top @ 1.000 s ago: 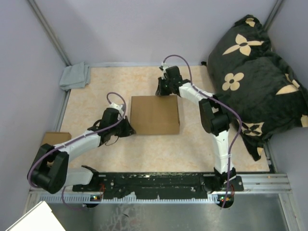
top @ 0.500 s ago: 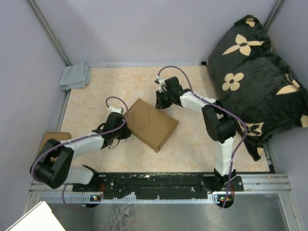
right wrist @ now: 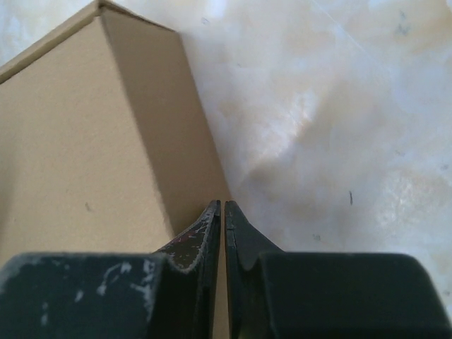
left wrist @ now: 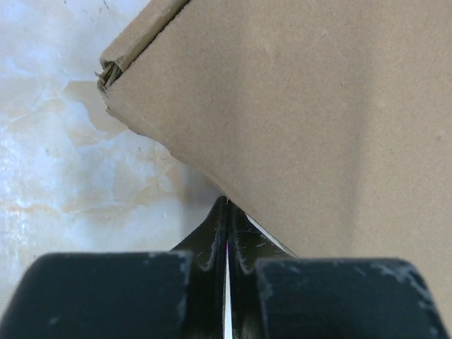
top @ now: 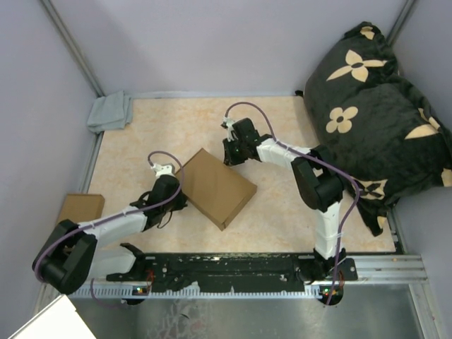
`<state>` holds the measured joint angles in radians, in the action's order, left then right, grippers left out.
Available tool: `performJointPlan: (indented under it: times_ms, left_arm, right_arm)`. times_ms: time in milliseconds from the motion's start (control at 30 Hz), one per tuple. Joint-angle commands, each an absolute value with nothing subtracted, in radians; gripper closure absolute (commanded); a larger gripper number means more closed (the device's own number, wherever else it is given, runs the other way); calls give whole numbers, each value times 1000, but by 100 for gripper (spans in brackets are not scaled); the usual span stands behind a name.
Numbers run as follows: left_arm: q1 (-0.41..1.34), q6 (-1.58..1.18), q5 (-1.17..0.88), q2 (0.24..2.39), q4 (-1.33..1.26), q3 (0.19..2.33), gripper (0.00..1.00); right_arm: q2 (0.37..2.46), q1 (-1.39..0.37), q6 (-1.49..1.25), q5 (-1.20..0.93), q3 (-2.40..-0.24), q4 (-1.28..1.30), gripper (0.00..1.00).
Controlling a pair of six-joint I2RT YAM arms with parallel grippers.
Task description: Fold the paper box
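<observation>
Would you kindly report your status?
Left end effector shut, right end effector shut, both at the paper box. Box closed, skewed. Grey cloth, pillow well aside.

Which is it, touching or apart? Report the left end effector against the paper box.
Touching. Left wrist view: the left end effector, shut, has its tips against the edge of the paper box, no gap showing.

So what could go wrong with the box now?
The left pincer and right pincer are both shut and sit at the edges of the paper box without gripping it, so a push might make it spin or slide away. The corner near the left pincer looks frayed with a gap, so a hard push could pop a flap open.
</observation>
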<state>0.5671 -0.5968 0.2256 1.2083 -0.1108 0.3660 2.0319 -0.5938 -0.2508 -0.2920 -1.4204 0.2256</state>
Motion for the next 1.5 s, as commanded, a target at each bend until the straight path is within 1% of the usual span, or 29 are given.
performJointPlan:
  times_ms: [0,133,167,200,300,367,533,600,667,833,933,1033,1100,1233,1333,1400,1467]
  left_arm:
    - [589,-627,192,1110,-42,453,96]
    - [589,-647,266,1055,184,494,91]
    - [589,-664,299,1052,218,494,88]
    - [588,-680,336,1053,238,490,83]
    - [572,-728,423,1105,269,491,75]
    - [541,-746,433,1184,275,512,74]
    - [473,-762,469,1415,269,609,74]
    - [467,-761,471,1468,248,641,75]
    - [466,-752,430,1498,210,665,75]
    - [474,-723,176,1538,55,699,77]
    - [477,-740,140,1510,25,683,77]
    - [476,-741,186,1430,47,654,76]
    - [476,-741,209,1360,64,633,76]
    - [476,-745,174,1262,77,610,75]
    - [476,-756,116,1228,103,620,74]
    - [477,-759,106,1202,138,630,74]
    - [477,-758,117,1165,172,633,74]
  right_arm:
    - [1986,-616,-372,-207,-1382,340,92]
    - [1918,-546,-406,-68,-1296,324,92]
    - [1907,-530,-411,-49,-1278,318,92]
    - [1896,-512,-415,-39,-1263,308,92]
    - [1881,-495,-419,-14,-1248,301,92]
    - [1887,-494,-414,-4,-1261,301,92]
    - [1923,-493,-403,3,-1314,301,92]
    - [1946,-494,-382,-48,-1346,293,92]
    - [1975,-502,-346,-164,-1384,299,92]
    - [2005,-630,-216,-435,-1463,299,89]
    - [2018,-646,-241,-455,-1496,277,88]
    - [2054,-640,-252,-409,-1557,294,89]
    - [2093,-637,-256,-420,-1618,305,89]
    - [2211,-637,-258,-488,-1817,348,89]
    - [2304,-635,-241,-586,-2006,374,88]
    - [2339,-634,-232,-579,-2088,393,87]
    - [2340,-624,-224,-534,-2119,393,85]
